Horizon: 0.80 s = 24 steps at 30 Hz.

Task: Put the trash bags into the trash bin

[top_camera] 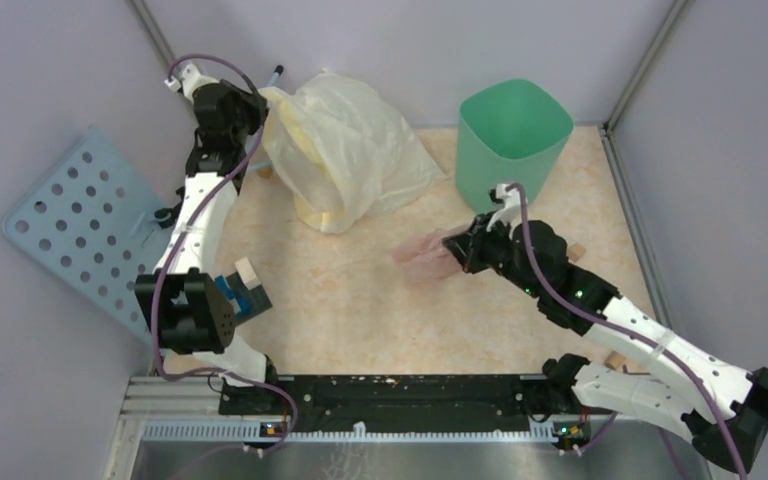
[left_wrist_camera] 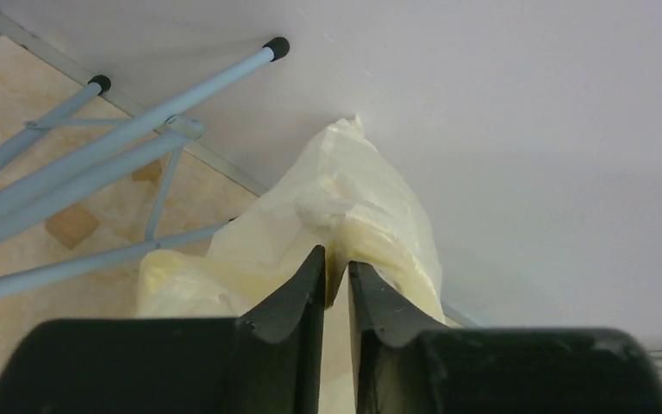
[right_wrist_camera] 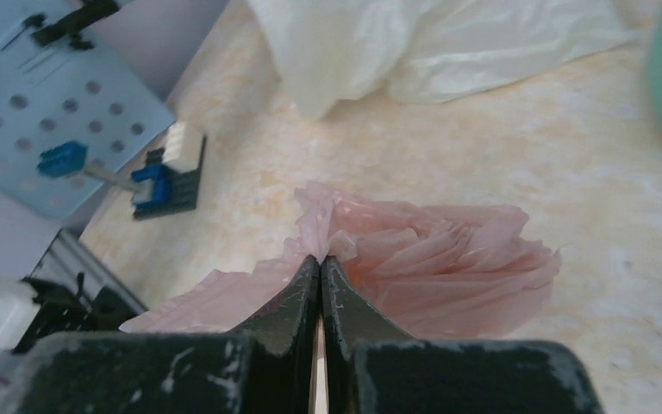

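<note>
Pink trash bag [right_wrist_camera: 431,259]: crumpled, well above the worktop [top_camera: 360,310], centre-right. It sits near the trash bin [top_camera: 513,140] but outside it, not touching. Bin upright at the far right corner. My right tool [right_wrist_camera: 321,261] is pressed together, pinching a fold of the bag. My left tool [left_wrist_camera: 336,259], far left by the back wall, nips the yellow bag [top_camera: 350,150].
</note>
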Motion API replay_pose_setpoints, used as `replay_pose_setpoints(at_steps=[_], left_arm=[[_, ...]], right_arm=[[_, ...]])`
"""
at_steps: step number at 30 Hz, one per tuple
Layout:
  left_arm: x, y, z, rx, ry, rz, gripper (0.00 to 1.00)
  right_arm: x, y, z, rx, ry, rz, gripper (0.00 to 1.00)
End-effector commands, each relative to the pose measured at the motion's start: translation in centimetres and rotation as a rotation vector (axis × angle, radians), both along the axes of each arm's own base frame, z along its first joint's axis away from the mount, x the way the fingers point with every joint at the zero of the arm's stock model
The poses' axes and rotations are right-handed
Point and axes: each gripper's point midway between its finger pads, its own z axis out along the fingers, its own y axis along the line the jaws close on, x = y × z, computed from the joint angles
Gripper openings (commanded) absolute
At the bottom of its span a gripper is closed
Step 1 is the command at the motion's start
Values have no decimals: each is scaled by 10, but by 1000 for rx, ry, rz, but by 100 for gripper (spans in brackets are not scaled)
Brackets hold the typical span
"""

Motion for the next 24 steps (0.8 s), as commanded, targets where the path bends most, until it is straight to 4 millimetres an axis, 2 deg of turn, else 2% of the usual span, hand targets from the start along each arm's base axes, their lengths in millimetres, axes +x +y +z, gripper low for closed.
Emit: replay_pose_setpoints(at_steps=[1, 4, 5, 7, 10, 13, 14, 15, 17, 18, 20, 22, 24], left_arm=[[-44, 16, 37, 123, -57, 62, 33], [-74, 24, 34, 188, -26, 96, 68], [-80, 23, 28, 206, -7, 79, 76], [-96, 16, 23, 226, 14, 37, 87], [-114, 10, 16, 242, 51, -9, 97], [-130, 12, 13, 271, 100, -11, 99], [-134, 15, 12, 281, 117, 1, 99], [-139, 21, 12, 300, 138, 32, 99], [-149, 31, 13, 327, 164, 73, 99], [-153, 34, 14, 335, 172, 89, 99], [-163, 36, 17, 344, 178, 101, 99], [-171, 25, 18, 349, 162, 36, 99], [-177, -6, 16, 351, 109, -146, 97]], right_arm=[[-27, 61, 33, 107, -53, 319, 0], [-24, 64, 25, 84, -34, 298, 0], [-18, 59, 20, 70, -20, 250, 0], [-7, 44, 1, 20, 31, 140, 0], [4, 14, -33, -89, 119, -34, 0], [6, -13, -60, -175, 176, -156, 0], [6, -23, -68, -200, 194, -201, 6], [4, -33, -78, -228, 216, -238, 14], [1, -44, -87, -254, 233, -279, 42], [-1, -48, -90, -255, 238, -289, 51], [-4, -50, -91, -248, 235, -282, 58], [-7, -53, -87, -230, 220, -277, 65], [-8, -57, -83, -226, 204, -278, 69]])
